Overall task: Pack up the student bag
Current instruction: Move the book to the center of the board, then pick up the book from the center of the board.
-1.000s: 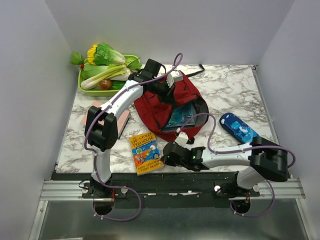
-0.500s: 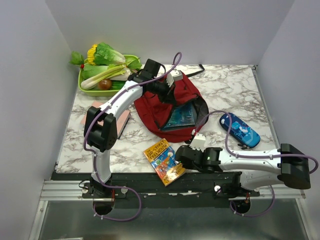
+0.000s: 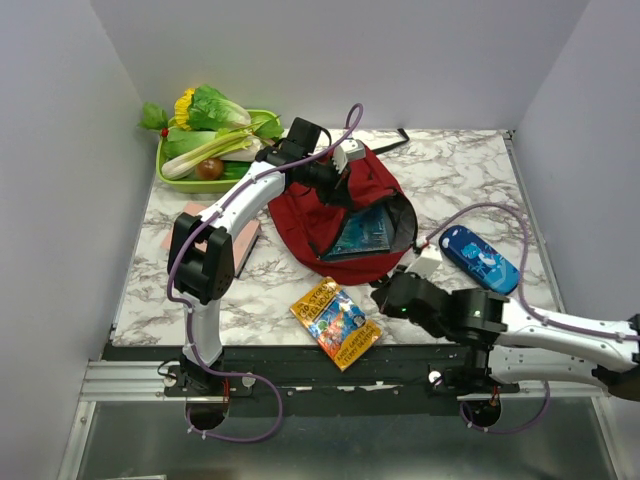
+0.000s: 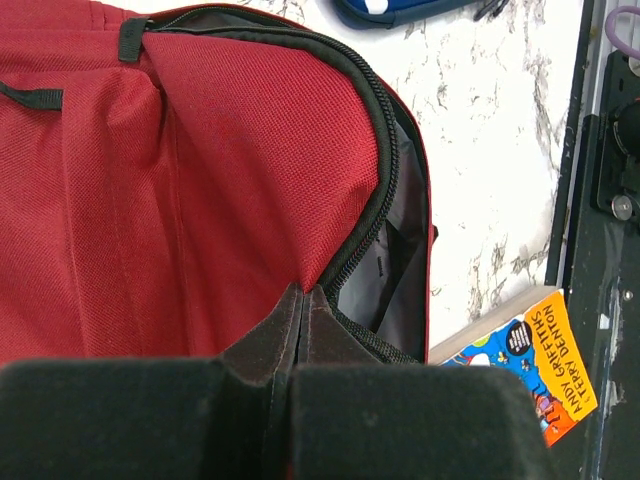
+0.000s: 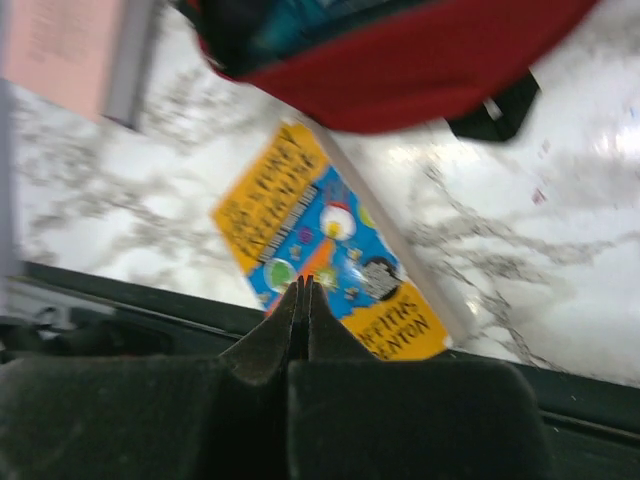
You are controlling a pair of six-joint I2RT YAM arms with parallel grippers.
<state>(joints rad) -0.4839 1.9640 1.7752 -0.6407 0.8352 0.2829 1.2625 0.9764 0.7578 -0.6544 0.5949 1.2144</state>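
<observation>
The dark red student bag (image 3: 380, 190) lies open in the middle of the table, with a teal book (image 3: 362, 232) inside its mouth. My left gripper (image 3: 335, 176) is shut on the bag's upper flap at the black zipper edge (image 4: 385, 170) and holds the mouth open; the grey lining (image 4: 405, 290) shows. A yellow-and-blue storybook (image 3: 337, 322) lies flat near the front edge, below the bag. My right gripper (image 3: 381, 298) is shut with nothing between its jaws, just right of that book; in the right wrist view its tips (image 5: 303, 287) sit over the cover (image 5: 330, 235).
A blue patterned pencil case (image 3: 480, 258) lies right of the bag. A pink notebook (image 3: 228, 238) lies to the left under the left arm. A green tray (image 3: 170, 180) of vegetables stands at the back left. The table's black front rail (image 5: 120, 290) is close to the storybook.
The storybook has slid right and turned, now nearer the front edge. My right arm has swung out to the right, its gripper moving from the book's right edge up and away to the right. The left arm has not moved.
</observation>
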